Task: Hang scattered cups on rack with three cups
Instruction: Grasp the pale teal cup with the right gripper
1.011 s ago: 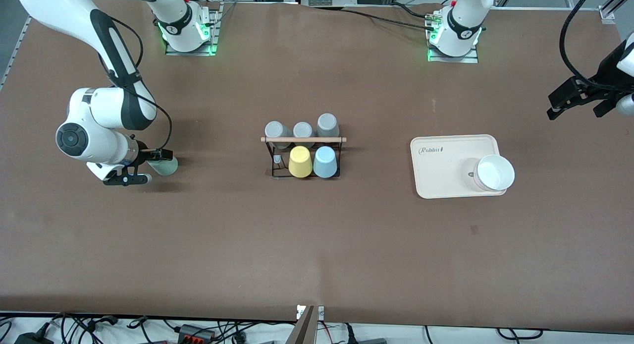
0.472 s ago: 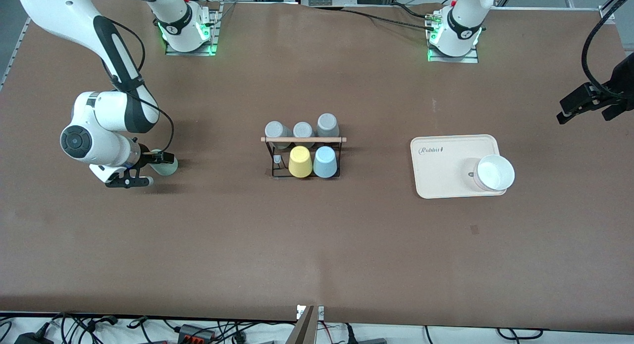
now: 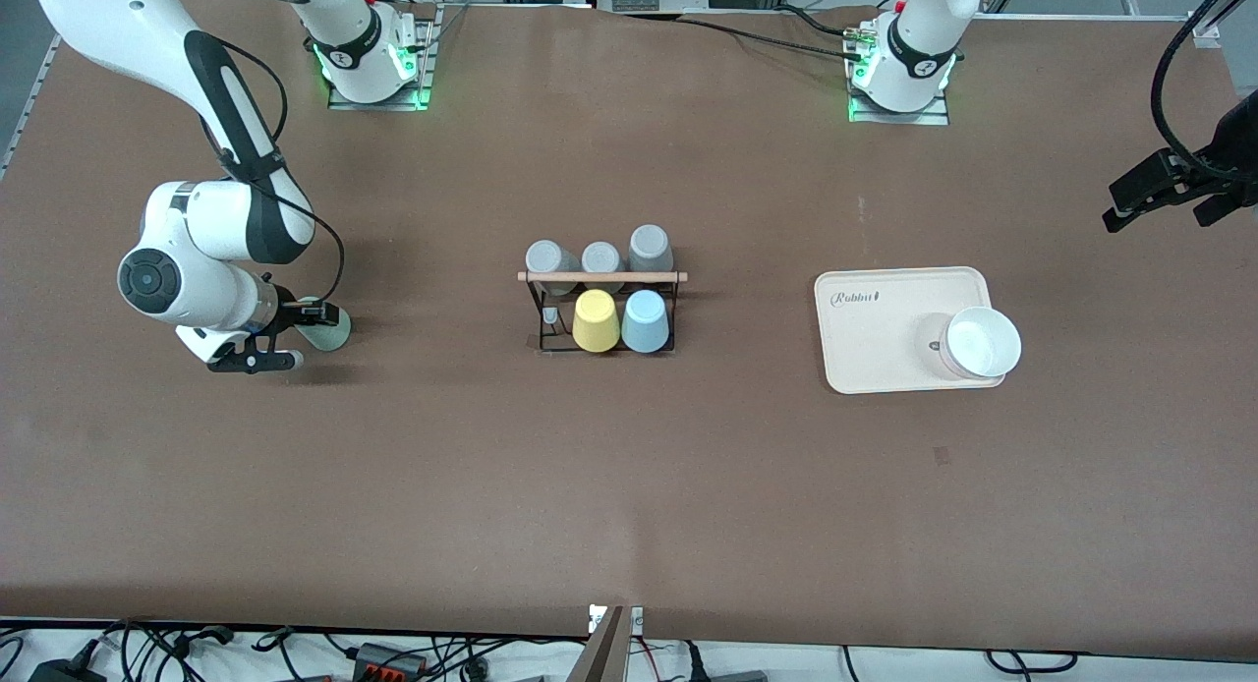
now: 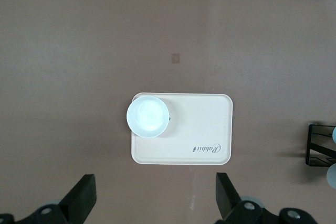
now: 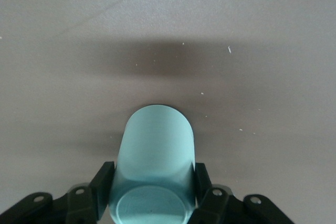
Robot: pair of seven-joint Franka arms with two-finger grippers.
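- Mint cup [image 3: 328, 330] stands upside down on the table toward the right arm's end, well apart from the rack [image 3: 601, 313].
- Right gripper [image 3: 285, 336] is clamped on the mint cup [image 5: 154, 174], a finger [image 5: 101, 183] on each flank.
- Blue cup [image 3: 646, 321] is on the rack beside the yellow cup [image 3: 596, 320].
- Left gripper [image 3: 1165, 189] waits with fingers [image 4: 83, 198] spread, high over the tray [image 4: 202, 129].

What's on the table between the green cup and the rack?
Nothing. In the front view only bare brown table lies between the green cup, gripped by the right gripper, and the rack.
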